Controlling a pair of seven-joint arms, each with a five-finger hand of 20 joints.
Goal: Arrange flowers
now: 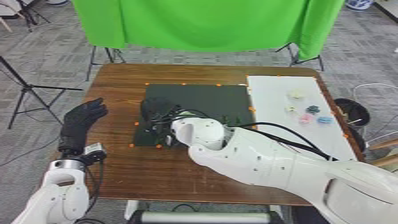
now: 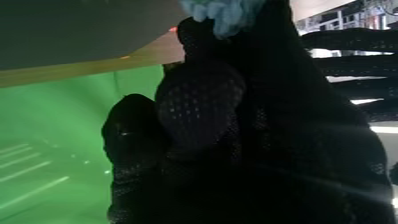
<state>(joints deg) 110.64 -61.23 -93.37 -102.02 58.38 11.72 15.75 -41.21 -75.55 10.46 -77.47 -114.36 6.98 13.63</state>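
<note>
Arranging flowers, a two-armed robot works in a room floored with grey carpet (image 1: 369,60), on a job that looks well short of finished. Green cloth (image 1: 209,25) hangs behind the brown counter (image 1: 133,180), with a tripod (image 1: 27,87) standing to the left and a black bin (image 1: 354,111) beside the right edge. Across the counter lie a white sheet (image 1: 275,132) on the right and, next to it, a dark mat (image 1: 195,97), both edged with orange marks. The right arm (image 1: 258,160) spans the counter, its right hand (image 1: 158,107) above the mat's left part, fingertips closed on a pale blue flower (image 2: 222,15). The left hand (image 1: 80,120) hovers above the counter's left side, fingers bent, holding nothing. Five blooms lie loose on the sheet, apparently awaiting their turn: a cream one (image 1: 295,93), a blue one (image 1: 324,120), a teal one (image 1: 312,109), a pink one (image 1: 306,118) and a small pale one (image 1: 290,108). Green bits (image 1: 233,121), possibly stems, peek out beside the arm; how many flowers are already placed cannot be told.
</note>
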